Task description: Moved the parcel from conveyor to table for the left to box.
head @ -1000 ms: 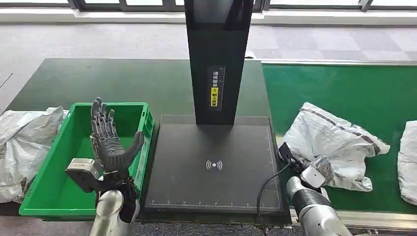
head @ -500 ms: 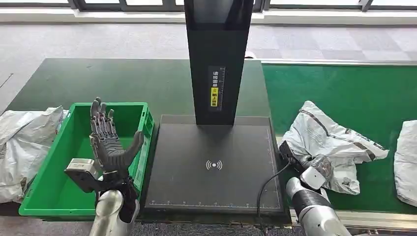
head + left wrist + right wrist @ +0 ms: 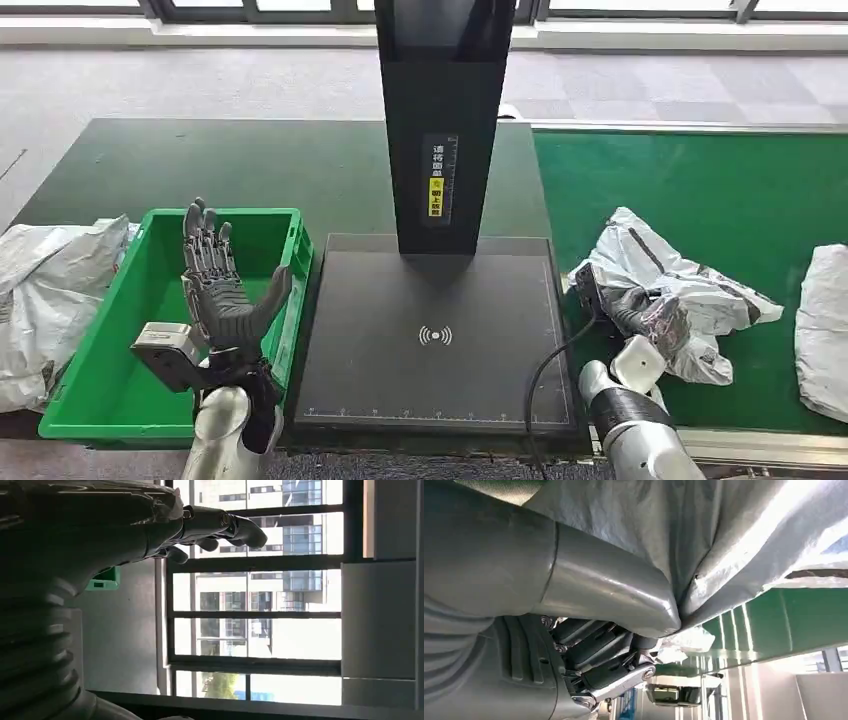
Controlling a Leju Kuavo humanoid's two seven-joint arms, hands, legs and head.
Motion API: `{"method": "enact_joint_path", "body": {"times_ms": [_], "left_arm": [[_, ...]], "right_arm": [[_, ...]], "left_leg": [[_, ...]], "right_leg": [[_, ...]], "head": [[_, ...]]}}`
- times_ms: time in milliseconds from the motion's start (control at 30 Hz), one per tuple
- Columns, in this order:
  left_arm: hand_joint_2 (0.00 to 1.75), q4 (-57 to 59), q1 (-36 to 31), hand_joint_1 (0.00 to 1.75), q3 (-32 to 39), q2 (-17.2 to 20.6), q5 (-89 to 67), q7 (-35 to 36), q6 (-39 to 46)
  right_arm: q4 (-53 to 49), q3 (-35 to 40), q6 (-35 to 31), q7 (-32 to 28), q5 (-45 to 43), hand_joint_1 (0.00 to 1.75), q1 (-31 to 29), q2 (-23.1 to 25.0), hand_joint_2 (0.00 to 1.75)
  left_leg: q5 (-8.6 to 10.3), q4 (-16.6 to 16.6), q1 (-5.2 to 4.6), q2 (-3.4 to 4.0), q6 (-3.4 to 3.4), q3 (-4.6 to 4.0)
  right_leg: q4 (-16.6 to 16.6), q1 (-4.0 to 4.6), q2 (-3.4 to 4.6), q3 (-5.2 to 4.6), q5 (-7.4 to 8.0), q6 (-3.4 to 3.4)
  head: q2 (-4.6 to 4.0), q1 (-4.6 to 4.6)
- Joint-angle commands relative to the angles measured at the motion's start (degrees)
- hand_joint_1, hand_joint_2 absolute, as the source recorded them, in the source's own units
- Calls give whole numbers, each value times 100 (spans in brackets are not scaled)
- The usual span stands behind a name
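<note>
Green conveyor (image 3: pixel 720 180) beside our bench (image 3: pixel 200 160): parcel (image 3: pixel 690 290) now dragged nearer the scanner plate (image 3: pixel 430 330), bunched since a second ago, right hand (image 3: pixel 650 318) fingers clamped on it; left hand (image 3: pixel 222 290) fingers apart over green bin (image 3: pixel 80 400); transfer underway

A dark green table (image 3: pixel 200 165) carries a green crate (image 3: pixel 110 385) on its near left — grey parcel bags (image 3: pixel 45 290) lie just left of it — and a black scanner base (image 3: pixel 435 335) with its upright post at centre. To the right, the green conveyor (image 3: pixel 720 185) bears a crumpled white parcel (image 3: pixel 690 285), another white bag (image 3: pixel 825 330) at its right edge.
</note>
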Motion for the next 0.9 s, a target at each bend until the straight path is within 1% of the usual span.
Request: {"method": "enact_joint_path", "body": {"times_ms": [33, 367, 433, 467, 500, 533, 567, 600, 633, 667, 700, 733, 767, 800, 833, 867, 900], "left_arm": [[175, 113, 183, 0, 164, -221, 0, 15, 17], [175, 113, 183, 0, 164, -221, 0, 15, 17], [175, 113, 183, 0, 164, -221, 0, 15, 17], [175, 135, 167, 0, 165, -221, -7, 15, 10], [175, 153, 154, 0, 162, -221, -8, 15, 15], [175, 195, 110, 0, 159, -221, -23, 15, 27], [175, 219, 84, 0, 161, -215, -25, 15, 28], [175, 228, 66, 0, 157, -218, -37, 15, 37], [175, 241, 47, 0, 162, -214, -33, 15, 46], [175, 250, 36, 0, 168, -213, -31, 15, 43], [175, 257, 29, 0, 172, -212, -30, 15, 41], [175, 285, 8, 0, 191, -212, -29, 15, 47], [175, 319, -19, 0, 198, -205, -36, 15, 51], [175, 317, -23, 0, 201, -203, -22, 15, 54], [175, 317, -39, 0, 199, -197, -11, 15, 39], [175, 315, -52, 0, 197, -202, -27, 15, 41], [175, 395, -108, 0, 160, -172, -9, 15, -7]], "right_arm": [[-42, 188, 0, 2, -23, 175, -103, 69, 175], [-42, 188, 0, 2, -23, 175, -103, 69, 175], [-42, 188, 0, 2, -23, 175, -103, 69, 175], [-999, 83, -101, -530, -249, 175, 197, 241, 175], [-1415, 20, -101, -900, -436, 175, 323, 335, 175], [-2455, -198, -101, -1716, -621, 175, 647, 648, 175], [-2914, -251, -101, -2022, -707, 175, 766, 789, 175], [-3545, -367, -101, -2536, -863, 175, 920, 1036, 175], [-3906, -454, -101, -2846, -879, 175, 1025, 1192, 175], [-4163, -582, -101, -3249, -999, 175, 1066, 1364, 175], [-4294, -593, -101, -3425, -1083, 175, 1091, 1426, 175], [-4452, -621, -101, -3667, -1049, 175, 1119, 1550, 175], [-4576, -564, -101, -3997, -1333, 175, 1154, 1602, 175], [-4609, -559, -101, -4076, -1334, 175, 1161, 1602, 175], [-4763, -413, -101, -4285, -1603, 175, 1213, 1602, 175], [-4791, -270, -101, -4465, -1847, 175, 1248, 1602, 175], [-3948, 486, -101, -5310, -2551, 175, 1171, 1602, 175]], "left_leg": [[-4, -4, 0, 15, -3, 7], [-3, -3, 0, 12, -3, 6], [-3, -11, 3, 22, -8, 16], [-3, -7, 1, 16, -5, 10], [-3, -3, -1, 11, -3, 6], [-4, -9, 3, 18, -8, 13], [-2, -4, -1, 9, -5, 1], [-4, -6, 1, 15, -8, 6], [-4, -4, -1, 16, -8, 1], [-4, -2, -1, 12, -6, -2], [-9, -4, 0, 27, -11, 1], [-10, -8, 3, 23, -14, 11], [-11, -10, 4, 34, -16, 15], [-5, -3, 1, 16, -10, -1], [-2, -2, 3, 5, -7, -3], [-5, -5, 5, 10, -10, 5], [-1, -2, 6, 1, -5, -3]], "right_leg": [[-4, 0, 12, 3, 1, 0], [-3, 0, 9, 3, 0, 0], [-13, 3, 16, 11, 4, -2], [-7, 1, 12, 6, 1, -1], [-3, 0, 8, 2, 0, 0], [-10, 3, 12, 8, 1, -2], [-2, -1, 6, -2, 0, -2], [-4, 1, 10, 1, -1, -3], [1, -1, 11, -5, -1, -3], [2, 0, 11, -7, 0, -3], [4, 0, 24, -11, -2, -7], [-2, 3, 18, -1, -4, -8], [-2, 4, 28, 0, -4, -9], [4, 2, 10, -12, -4, -6], [2, 3, 1, -12, -4, -4], [-1, 5, 4, -6, -6, -6], [1, 5, -3, -10, -4, -3]], "head": [[0, 0], [0, 0], [0, 0], [0, 0], [2, 0], [2, 0], [0, 0], [0, 0], [2, 0], [0, 0], [0, 0], [0, -2], [0, 0], [0, -2], [2, -2], [0, -2], [2, -2]]}}
